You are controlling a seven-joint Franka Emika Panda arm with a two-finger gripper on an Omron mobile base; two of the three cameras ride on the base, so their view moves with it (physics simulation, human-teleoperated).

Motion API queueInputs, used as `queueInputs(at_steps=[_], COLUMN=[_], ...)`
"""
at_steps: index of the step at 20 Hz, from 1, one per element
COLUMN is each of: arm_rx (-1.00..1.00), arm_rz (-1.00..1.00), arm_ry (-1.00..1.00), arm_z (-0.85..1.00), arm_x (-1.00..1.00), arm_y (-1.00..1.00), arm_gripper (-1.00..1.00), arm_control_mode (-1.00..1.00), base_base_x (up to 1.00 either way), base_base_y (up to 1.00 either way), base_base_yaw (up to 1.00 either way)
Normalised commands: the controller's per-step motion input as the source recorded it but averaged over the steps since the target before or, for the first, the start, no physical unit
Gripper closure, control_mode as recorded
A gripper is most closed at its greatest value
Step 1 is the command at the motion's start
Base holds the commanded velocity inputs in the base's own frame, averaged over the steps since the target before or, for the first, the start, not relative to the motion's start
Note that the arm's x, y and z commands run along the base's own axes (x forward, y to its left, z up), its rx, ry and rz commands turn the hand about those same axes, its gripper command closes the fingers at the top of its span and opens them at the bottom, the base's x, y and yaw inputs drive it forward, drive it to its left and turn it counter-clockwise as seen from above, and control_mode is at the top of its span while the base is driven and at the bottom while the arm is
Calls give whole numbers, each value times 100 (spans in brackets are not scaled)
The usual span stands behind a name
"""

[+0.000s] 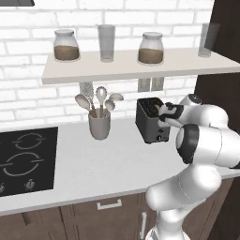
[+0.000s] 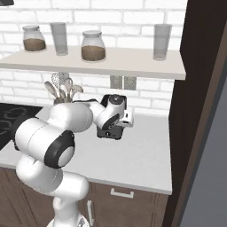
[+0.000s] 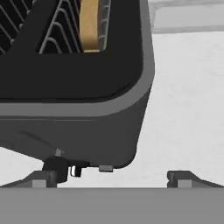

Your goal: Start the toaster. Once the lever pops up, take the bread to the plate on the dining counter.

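The dark toaster (image 1: 149,123) stands on the grey counter against the brick wall, under the shelf. Seen from the hand, the toaster (image 3: 83,87) is close up, with the tan bread (image 3: 89,26) standing upright in one of its top slots. A small black lever knob (image 3: 57,168) sticks out low on its near face. My gripper (image 3: 111,179) is open, hovering just above and in front of that face with nothing between its fingertips; the left fingertip (image 3: 41,179) is beside the knob. In the right base view my hand hides most of the toaster (image 2: 111,132). The plate and the dining counter are out of view.
A grey utensil cup (image 1: 99,124) stands left of the toaster and a black cooktop (image 1: 26,159) lies further left. The shelf (image 1: 131,68) above carries jars and glasses. A tall dark cabinet (image 2: 199,111) closes off the right side.
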Motion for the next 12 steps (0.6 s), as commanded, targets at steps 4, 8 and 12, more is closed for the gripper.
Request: queueInputs(at_steps=[4,8,12], arm_rx=[0,0,0], arm_rz=[0,0,0], arm_ry=[-32,-27,-13], arm_z=[45,53,64], arm_x=[-16,-6,0], arm_y=[-9,0,0], arm_gripper=[-100,-100,-100], arm_control_mode=[-100,-100,-100], base_base_x=[0,0,0], base_base_y=[0,0,0], base_base_yaw=[0,0,0])
